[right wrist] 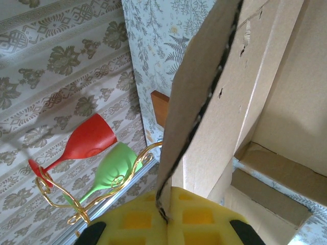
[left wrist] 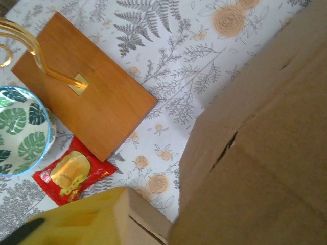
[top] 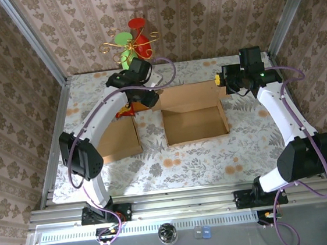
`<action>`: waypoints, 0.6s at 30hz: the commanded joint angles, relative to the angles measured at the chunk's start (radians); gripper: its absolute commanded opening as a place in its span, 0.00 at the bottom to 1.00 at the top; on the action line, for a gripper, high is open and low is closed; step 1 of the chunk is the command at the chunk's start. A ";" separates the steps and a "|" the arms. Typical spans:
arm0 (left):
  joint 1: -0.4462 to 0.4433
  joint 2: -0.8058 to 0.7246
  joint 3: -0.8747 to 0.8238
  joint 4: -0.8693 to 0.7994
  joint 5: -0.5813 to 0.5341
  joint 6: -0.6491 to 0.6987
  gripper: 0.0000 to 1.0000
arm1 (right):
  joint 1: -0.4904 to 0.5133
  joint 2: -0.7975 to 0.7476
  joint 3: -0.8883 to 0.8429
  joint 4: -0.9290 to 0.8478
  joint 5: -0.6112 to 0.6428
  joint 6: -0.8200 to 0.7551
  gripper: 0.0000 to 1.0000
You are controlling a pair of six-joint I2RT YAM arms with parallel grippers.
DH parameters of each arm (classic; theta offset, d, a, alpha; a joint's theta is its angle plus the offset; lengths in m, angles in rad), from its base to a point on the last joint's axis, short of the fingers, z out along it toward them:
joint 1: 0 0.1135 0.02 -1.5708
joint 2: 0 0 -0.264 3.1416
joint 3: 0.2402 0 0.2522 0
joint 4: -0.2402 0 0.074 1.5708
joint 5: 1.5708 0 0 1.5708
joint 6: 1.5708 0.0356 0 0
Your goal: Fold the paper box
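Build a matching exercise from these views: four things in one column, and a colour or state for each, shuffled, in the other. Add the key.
Things
1. wooden base
2. snack packet
3. bowl
4. cardboard flap

Descriptions
A. green leaf pattern, blue rim
B. its edge sits between the yellow pads of the right gripper
C. a gold wire stem rises from it
D. red and flat, with a yellow picture on it

Pairs: 1-C, 2-D, 3-A, 4-B
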 commanded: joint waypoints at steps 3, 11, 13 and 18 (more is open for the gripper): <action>0.001 0.019 0.032 -0.045 0.031 -0.001 0.32 | -0.005 0.008 0.017 -0.014 -0.027 -0.011 0.00; 0.001 0.042 0.053 -0.039 0.082 -0.026 0.26 | -0.005 0.008 0.013 -0.014 -0.030 -0.013 0.00; -0.003 0.047 0.054 -0.039 0.092 -0.028 0.23 | -0.005 0.008 0.011 -0.012 -0.032 -0.013 0.00; -0.011 0.053 0.062 -0.042 0.100 -0.032 0.13 | -0.005 0.008 0.004 -0.007 -0.032 -0.013 0.00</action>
